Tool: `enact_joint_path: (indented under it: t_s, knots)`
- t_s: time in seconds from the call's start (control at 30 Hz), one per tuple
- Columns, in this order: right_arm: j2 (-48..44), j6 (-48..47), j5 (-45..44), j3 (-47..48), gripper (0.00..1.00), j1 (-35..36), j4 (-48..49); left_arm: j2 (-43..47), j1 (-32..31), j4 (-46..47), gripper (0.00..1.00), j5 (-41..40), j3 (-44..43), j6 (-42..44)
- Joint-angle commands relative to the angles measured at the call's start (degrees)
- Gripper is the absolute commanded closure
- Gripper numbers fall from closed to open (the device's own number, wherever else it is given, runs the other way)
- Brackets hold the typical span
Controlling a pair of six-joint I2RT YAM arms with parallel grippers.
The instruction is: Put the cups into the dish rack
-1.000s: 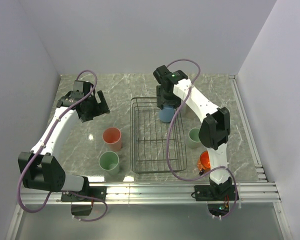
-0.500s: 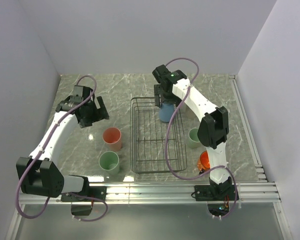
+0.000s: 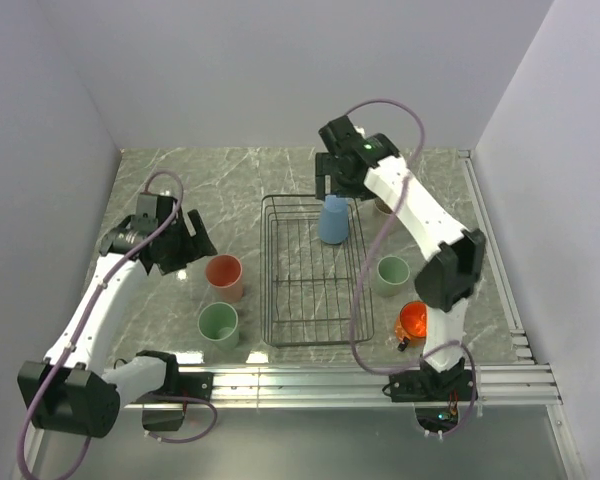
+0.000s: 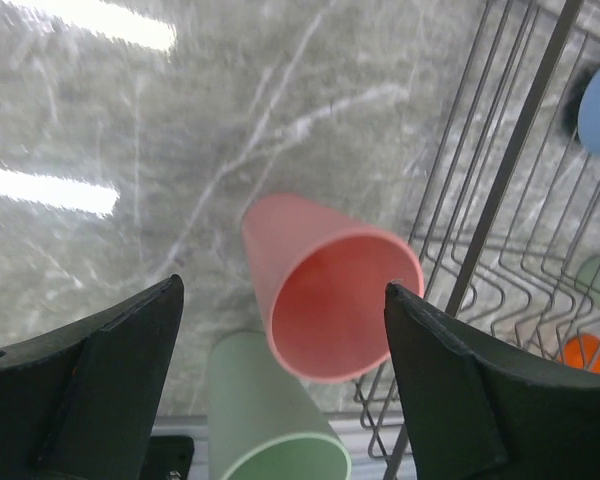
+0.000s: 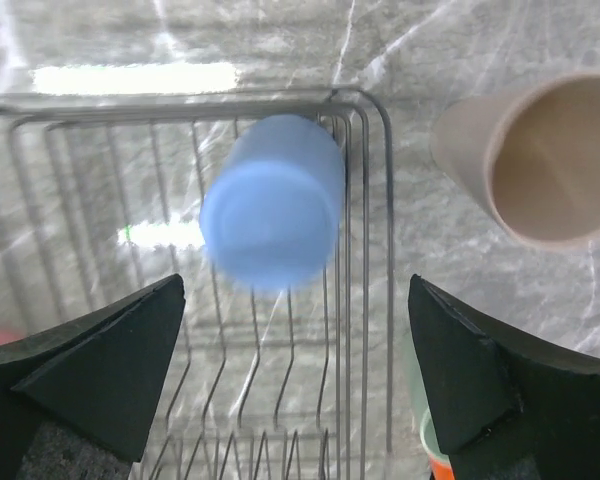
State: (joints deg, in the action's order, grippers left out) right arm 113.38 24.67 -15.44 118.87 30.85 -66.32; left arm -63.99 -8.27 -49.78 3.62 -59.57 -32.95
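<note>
The blue cup point(image 3: 333, 222) point(image 5: 270, 205) stands upside down in the back right corner of the black wire dish rack point(image 3: 267, 272) point(image 5: 180, 103). My right gripper point(image 3: 332, 190) point(image 5: 295, 285) hangs open just above it, not touching. The salmon-pink cup point(image 3: 225, 277) point(image 4: 330, 295) and a pale green tumbler point(image 3: 218, 325) point(image 4: 270, 420) stand upright left of the rack. My left gripper point(image 3: 190, 250) point(image 4: 283, 290) is open, up and to the left of the pink cup, with nothing in it. A beige cup point(image 3: 384, 206) point(image 5: 540, 160) stands right of the rack's back corner.
A shorter pale green cup point(image 3: 390, 275) and an orange mug point(image 3: 413, 320) point(image 4: 590, 355) stand on the marble table right of the rack. The rack's left rim point(image 4: 525, 130) runs close to the pink cup. White walls close in the table on three sides.
My right gripper has opened and risen off the blue cup, which now stands alone in the rack. My left gripper has moved nearer and toward the pink cup.
</note>
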Motion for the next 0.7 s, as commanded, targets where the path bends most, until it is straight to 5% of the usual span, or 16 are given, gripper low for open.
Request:
enact_joint_path:
  t_s: [0.0,0.27,0.37,0.4,0.53,0.67]
  knots:
    - [-10.54,0.56,1.64,-5.82,0.01,-0.27,3.39,2.63,-1.22,0.03,0.15,2.36,3.05,-3.17]
    - [-24.24,0.47,0.77,-23.05,0.00,-0.18,7.26,1.41,-3.68,4.86,0.21,1.31,9.64,-5.11]
    - [-26.71,1.61,-0.11,-24.91,0.00,-0.27,7.09,-1.66,-3.68,8.54,0.40,1.74,9.91,-3.79]
    - [-26.98,1.87,-0.38,-24.91,0.00,-0.27,6.65,-2.71,-3.68,8.99,0.57,1.83,9.65,-2.92]
    - [-28.47,3.54,-1.70,-23.86,0.00,-0.27,3.22,-9.21,-3.68,8.47,0.98,1.57,5.35,-0.02]
    - [-29.62,1.97,2.58,-23.87,0.00,-0.27,4.19,-10.28,-2.46,5.15,1.00,-0.18,-0.78,2.36]
